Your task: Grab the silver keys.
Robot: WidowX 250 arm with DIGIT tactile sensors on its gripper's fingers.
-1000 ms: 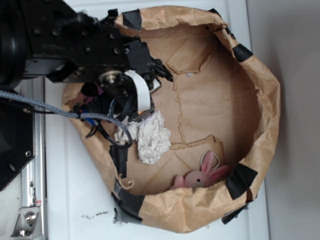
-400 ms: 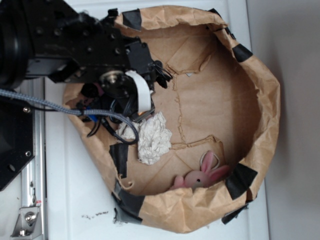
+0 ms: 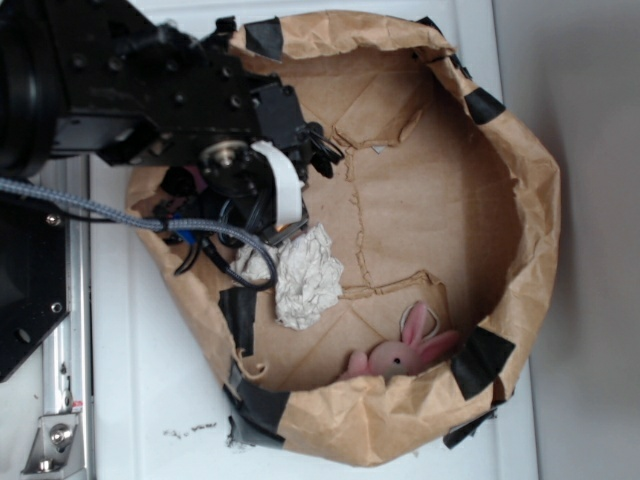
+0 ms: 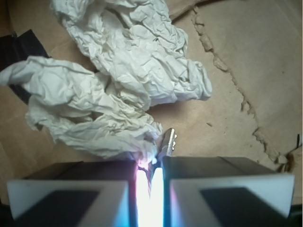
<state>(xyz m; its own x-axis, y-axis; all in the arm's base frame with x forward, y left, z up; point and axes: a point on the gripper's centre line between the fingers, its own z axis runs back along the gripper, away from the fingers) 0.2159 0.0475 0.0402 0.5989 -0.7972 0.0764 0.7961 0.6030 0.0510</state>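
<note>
Exterior view, arm: the black WidowX arm (image 3: 150, 90) reaches in from the upper left, over the rim of the brown paper bin (image 3: 530, 250) on the white table (image 3: 150, 400).
Exterior view, gripper: the wrist and cables cover it, so its fingers cannot be read from here.
Exterior view, clutter: a crumpled white paper wad (image 3: 305, 275) lies just beside the wrist, and a pink toy bunny (image 3: 405, 352) sits well apart against the lower wall.
Exterior view, target: the silver keys are hidden under the arm.
Wrist view, gripper: the gripper (image 4: 150, 187) has its two pale fingers (image 4: 71, 189) drawn nearly together, only a thin bright slit between them; something pale and shiny is caught at the top of that slit.
Wrist view, target: the silver keys (image 4: 167, 141) show as one key blade poking out just past the fingertips, a touch right of the slit, its long axis running up and away from the jaws and leaning slightly right.
Wrist view, neighbours: two paper wads (image 4: 94, 113) press against the left of the key; the nearer one touches the fingertips.
Judgement: the narrow jaws appear to pinch the bunch, though glare hides the contact, and paper may be nipped along with it.
Key relation: the keys lie straight ahead of the fingertips, at the mouth of the jaws.
</note>
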